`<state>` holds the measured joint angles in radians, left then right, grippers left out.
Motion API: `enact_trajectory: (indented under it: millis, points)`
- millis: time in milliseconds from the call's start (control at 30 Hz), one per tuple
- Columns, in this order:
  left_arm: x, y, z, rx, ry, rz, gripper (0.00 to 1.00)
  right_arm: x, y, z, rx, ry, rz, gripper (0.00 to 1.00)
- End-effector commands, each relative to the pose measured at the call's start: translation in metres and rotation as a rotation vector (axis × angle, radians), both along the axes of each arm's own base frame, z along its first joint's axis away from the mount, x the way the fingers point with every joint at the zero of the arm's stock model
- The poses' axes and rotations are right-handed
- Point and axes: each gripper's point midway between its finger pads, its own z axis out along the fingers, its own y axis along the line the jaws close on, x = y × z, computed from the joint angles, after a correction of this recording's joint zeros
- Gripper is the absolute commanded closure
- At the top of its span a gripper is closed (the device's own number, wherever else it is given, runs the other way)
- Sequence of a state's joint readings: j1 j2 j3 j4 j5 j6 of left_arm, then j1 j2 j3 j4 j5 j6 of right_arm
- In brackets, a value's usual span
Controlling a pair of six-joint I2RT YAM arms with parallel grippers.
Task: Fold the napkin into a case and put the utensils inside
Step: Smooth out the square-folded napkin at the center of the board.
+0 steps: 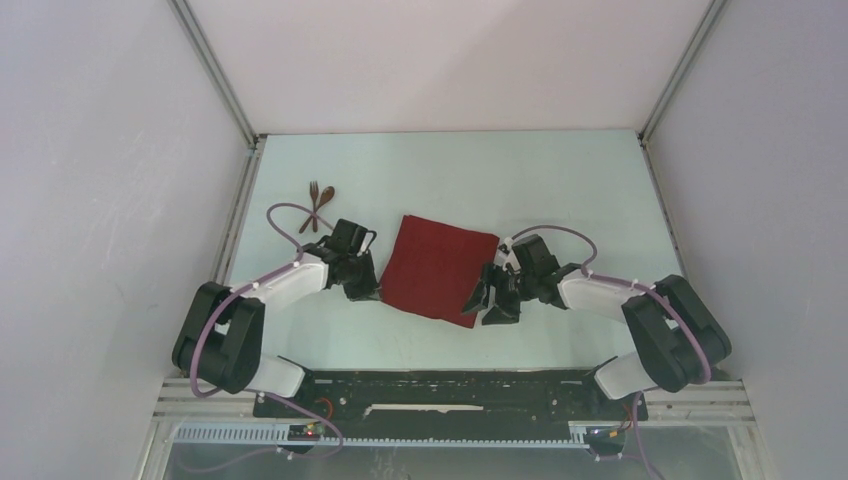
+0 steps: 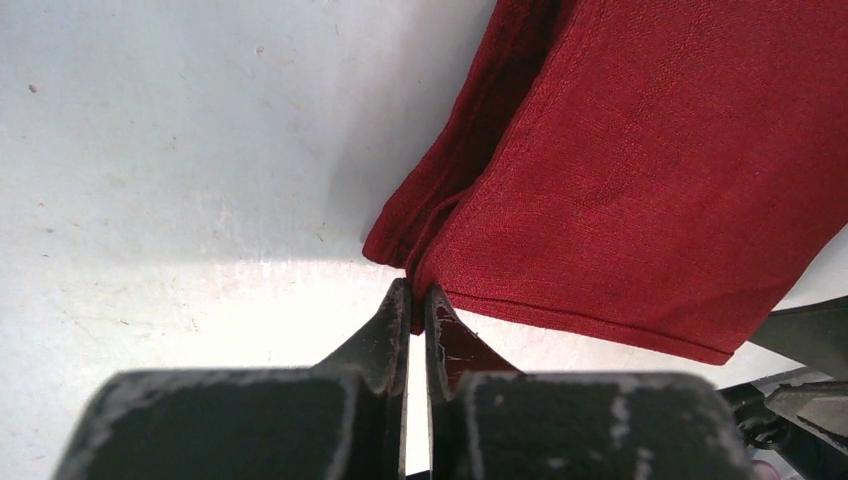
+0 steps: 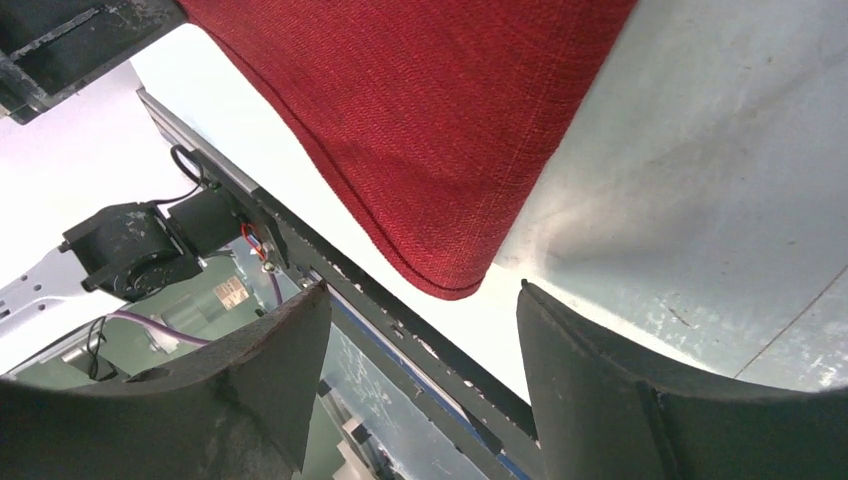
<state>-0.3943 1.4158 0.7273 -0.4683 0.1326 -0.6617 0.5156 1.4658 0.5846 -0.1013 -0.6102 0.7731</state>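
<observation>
Pale bench (image 1: 450, 170) has the dark red napkin (image 1: 435, 268) at centre. For a straight fold, the left tool (image 2: 417, 300), together at the near-left corner (pinch on cloth unclear), and right tool (image 3: 420, 300), apart around the near-right corner, should lift evenly. Cloth lies flat, doubled, w/ layered left edge.

napkin (image 2: 640, 170): cut off by the top and right edges in the left wrist view.
utensils (image 1: 318, 206): seen in the top view as a brown fork and spoon, crossed.
</observation>
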Motion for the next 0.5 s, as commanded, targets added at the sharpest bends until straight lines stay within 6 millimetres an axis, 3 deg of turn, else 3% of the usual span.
enact_trajectory:
  millis: [0,233,467]
  points:
    - [0.016,-0.003,0.014,0.0,-0.063,-0.014,0.96,0.002,0.006,0.015,0.025,-0.058,0.027,0.24]
    - [0.024,0.0,0.021,0.005,-0.095,-0.002,0.95,0.002,0.014,0.025,0.026,-0.085,0.056,0.23]
    - [0.026,-0.001,0.01,-0.006,-0.059,-0.002,0.96,0.004,0.022,0.041,0.045,-0.112,0.074,0.23]
